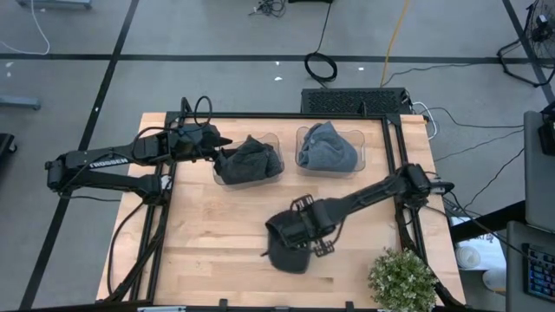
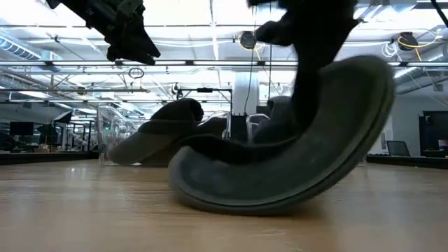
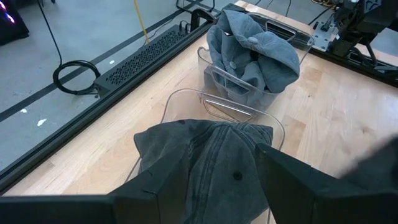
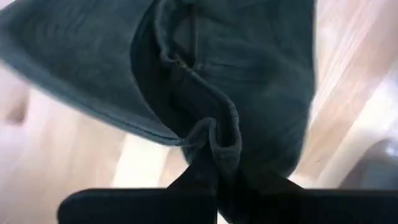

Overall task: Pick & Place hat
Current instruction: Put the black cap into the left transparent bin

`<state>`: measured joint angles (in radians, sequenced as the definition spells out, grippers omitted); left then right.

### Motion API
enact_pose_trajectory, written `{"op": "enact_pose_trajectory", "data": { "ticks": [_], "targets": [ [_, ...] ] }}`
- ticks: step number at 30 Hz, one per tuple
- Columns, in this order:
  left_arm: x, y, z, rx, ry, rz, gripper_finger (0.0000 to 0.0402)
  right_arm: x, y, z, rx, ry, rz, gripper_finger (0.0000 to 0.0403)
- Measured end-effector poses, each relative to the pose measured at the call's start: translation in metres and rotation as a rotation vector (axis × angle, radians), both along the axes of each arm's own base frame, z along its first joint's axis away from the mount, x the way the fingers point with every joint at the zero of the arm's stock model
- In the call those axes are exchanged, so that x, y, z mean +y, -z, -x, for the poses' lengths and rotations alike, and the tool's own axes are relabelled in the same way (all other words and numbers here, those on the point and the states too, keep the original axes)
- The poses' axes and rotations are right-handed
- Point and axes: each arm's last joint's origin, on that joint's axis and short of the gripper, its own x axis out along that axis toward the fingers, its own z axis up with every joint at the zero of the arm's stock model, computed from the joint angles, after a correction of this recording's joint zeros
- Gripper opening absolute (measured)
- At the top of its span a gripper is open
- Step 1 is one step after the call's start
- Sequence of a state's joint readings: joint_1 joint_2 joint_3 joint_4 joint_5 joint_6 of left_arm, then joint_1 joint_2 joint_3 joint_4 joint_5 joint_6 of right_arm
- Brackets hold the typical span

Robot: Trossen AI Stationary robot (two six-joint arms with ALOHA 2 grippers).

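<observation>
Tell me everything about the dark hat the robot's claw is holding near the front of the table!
The dark hat is a floppy grey-black cloth cap with a curved brim and stitched seams. The right claw is shut on a bunched fold of it. It sits tilted, one side lifted, its rounded edge resting on the wooden table, near the front, apart from both clear bins.

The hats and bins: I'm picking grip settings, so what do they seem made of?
Dark hat on the table: soft matte fabric, likely washed cotton; it folds and shows stitched seams. Grey hat: the same kind of limp cloth. Bins: clear glossy material, probably rigid plastic, with see-through walls.
</observation>
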<state>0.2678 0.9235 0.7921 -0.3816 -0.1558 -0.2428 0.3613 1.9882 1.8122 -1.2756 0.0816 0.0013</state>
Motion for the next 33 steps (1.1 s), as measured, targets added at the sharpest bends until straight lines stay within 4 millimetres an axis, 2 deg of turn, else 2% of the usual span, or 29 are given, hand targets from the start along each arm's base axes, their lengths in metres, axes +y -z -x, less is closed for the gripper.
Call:
{"op": "enact_pose_trajectory", "data": {
  "ticks": [2, 5, 8, 11, 14, 16, 19, 21, 24, 28, 31, 33],
  "targets": [
    [0.000, 0.000, 0.000, 0.000, 0.000, 0.000, 0.0196, -0.006, 0.004, -0.005, -0.032, -0.005, 0.008, 0.0000],
    [0.000, 0.000, 0.000, -0.001, 0.000, 0.000, 0.0196, -0.006, -0.004, -0.010, -0.132, -0.021, 0.007, 0.0000],
    [0.000, 0.000, 0.000, -0.001, 0.000, 0.000, 0.0196, 0.006, -0.025, -0.011, -0.302, -0.098, -0.041, 0.0000],
    [0.000, 0.000, 0.000, -0.001, 0.000, 0.000, 0.0196, 0.024, -0.057, -0.009, -0.612, -0.172, -0.027, 0.0000],
    [0.000, -0.001, -0.001, -0.010, 0.000, -0.003, 0.0196, 0.041, -0.087, 0.006, -1.012, -0.243, 0.097, 0.0000],
    [0.000, -0.002, -0.001, -0.022, 0.000, -0.006, 0.0196, 0.049, -0.097, 0.022, -1.271, -0.259, 0.191, 0.0000],
    [0.000, -0.004, -0.002, -0.040, 0.000, -0.011, 0.0196, 0.049, -0.090, 0.046, -1.566, -0.275, 0.217, 0.0000],
    [0.001, -0.004, -0.002, -0.045, 0.000, -0.012, 0.0196, 0.040, -0.079, 0.061, -1.701, -0.214, 0.234, 0.0009],
    [0.001, -0.004, -0.002, -0.042, 0.000, -0.012, 0.0196, 0.017, -0.067, 0.081, -1.726, -0.025, 0.349, 0.0052],
    [0.000, -0.004, -0.002, -0.042, 0.000, -0.011, 0.0196, -0.005, -0.054, 0.096, -1.620, 0.140, 0.465, 0.0146],
    [0.000, -0.004, -0.002, -0.042, 0.000, -0.012, 0.0196, -0.010, -0.063, 0.102, -1.579, 0.247, 0.500, 0.0221],
    [0.000, -0.004, -0.002, -0.042, 0.000, -0.012, 0.0196, -0.008, -0.073, 0.103, -1.556, 0.249, 0.482, 0.0262]
  ]
}}
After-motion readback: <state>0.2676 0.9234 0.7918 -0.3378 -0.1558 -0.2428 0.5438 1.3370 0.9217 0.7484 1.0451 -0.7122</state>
